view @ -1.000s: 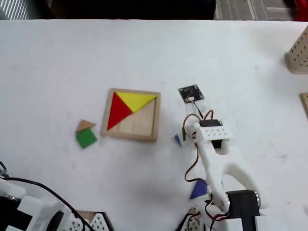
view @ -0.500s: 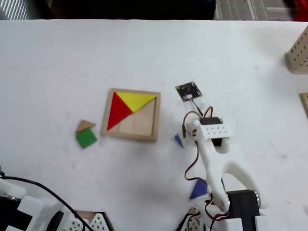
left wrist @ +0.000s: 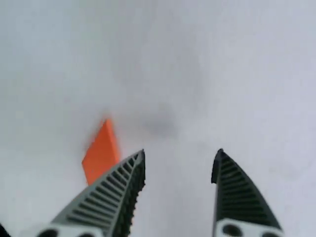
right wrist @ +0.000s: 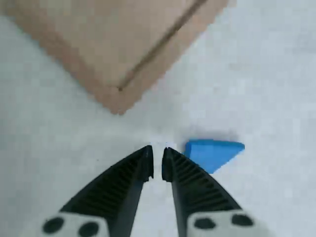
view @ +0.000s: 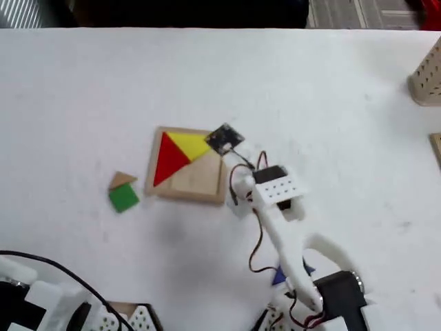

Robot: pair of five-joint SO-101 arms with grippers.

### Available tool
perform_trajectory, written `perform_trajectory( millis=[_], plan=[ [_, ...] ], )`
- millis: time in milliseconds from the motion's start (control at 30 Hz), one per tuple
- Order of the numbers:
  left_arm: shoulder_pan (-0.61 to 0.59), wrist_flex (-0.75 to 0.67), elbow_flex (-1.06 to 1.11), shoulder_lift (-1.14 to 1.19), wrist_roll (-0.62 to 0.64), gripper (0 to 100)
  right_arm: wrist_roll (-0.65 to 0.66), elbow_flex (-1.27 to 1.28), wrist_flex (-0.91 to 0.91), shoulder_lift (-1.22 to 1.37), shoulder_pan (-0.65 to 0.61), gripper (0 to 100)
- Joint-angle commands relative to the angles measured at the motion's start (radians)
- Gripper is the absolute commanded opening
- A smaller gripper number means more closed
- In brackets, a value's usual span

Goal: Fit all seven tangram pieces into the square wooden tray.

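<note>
One blue piece (right wrist: 213,152) — beside right gripper (right wrist: 157,160).

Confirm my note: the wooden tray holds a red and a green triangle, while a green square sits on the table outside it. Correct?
Not quite. The wooden tray holds a red triangle and a yellow triangle, not a green one; the high view shows it. The green square does sit on the table outside it.

Right arm (view: 277,231) leftward, closer to wooden tray (view: 189,196).
</note>
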Motion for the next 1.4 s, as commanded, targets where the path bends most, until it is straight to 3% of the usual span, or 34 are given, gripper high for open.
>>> perform_trajectory(
  millis=[0, 433, 667, 1100, 1367],
  plan=[
    [-0.005, 0.003, -0.114, -0.039, 0.005, 23, 0.012, 0.060, -0.101, -0.007, -0.022, 4.9],
    [-0.008, 0.005, -0.279, -0.039, -0.003, 23, 0.012, 0.083, -0.120, -0.008, -0.019, 4.9],
    [-0.013, 0.003, -0.272, -0.035, -0.258, 23, 0.012, 0.084, -0.119, -0.007, -0.019, 4.9],
    [-0.008, -0.006, -0.281, 0.067, -0.258, 23, 0.012, 0.086, -0.117, -0.007, -0.019, 4.8],
    [-0.007, -0.101, -0.281, 0.127, -0.256, 23, 0.012, 0.086, -0.117, -0.007, -0.019, 4.8]
  ],
)
